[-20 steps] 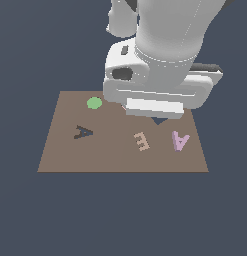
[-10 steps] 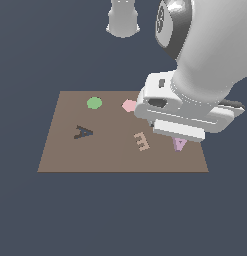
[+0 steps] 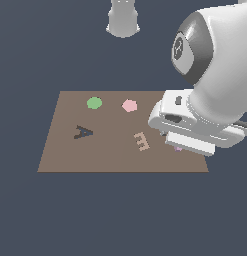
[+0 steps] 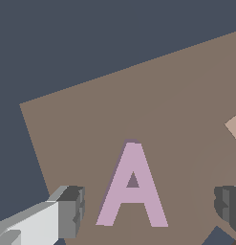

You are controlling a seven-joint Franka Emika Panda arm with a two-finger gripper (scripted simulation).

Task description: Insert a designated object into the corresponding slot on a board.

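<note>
The lilac A-shaped designated object (image 4: 133, 189) lies flat on the brown board (image 4: 177, 100). My gripper (image 4: 150, 206) is open, with one finger (image 4: 71, 210) on each side of the block and neither touching it. In the exterior view my white hand (image 3: 187, 127) hangs low over the board's (image 3: 65, 155) right part, and only a sliver of the lilac block (image 3: 178, 148) peeks out beneath it. The dark A-shaped slot (image 3: 83, 132) sits empty on the board's left part, far from the block.
A tan E block (image 3: 141, 141) lies between the slot and my hand; its corner (image 4: 234, 127) shows in the wrist view. A green disc (image 3: 94, 103) and a pink pentagon (image 3: 129, 105) rest near the board's far edge. The arm's base (image 3: 123, 17) stands beyond.
The arm has swung to the exterior view's right and come down over the lilac block, which was in plain sight before and is now almost covered.
</note>
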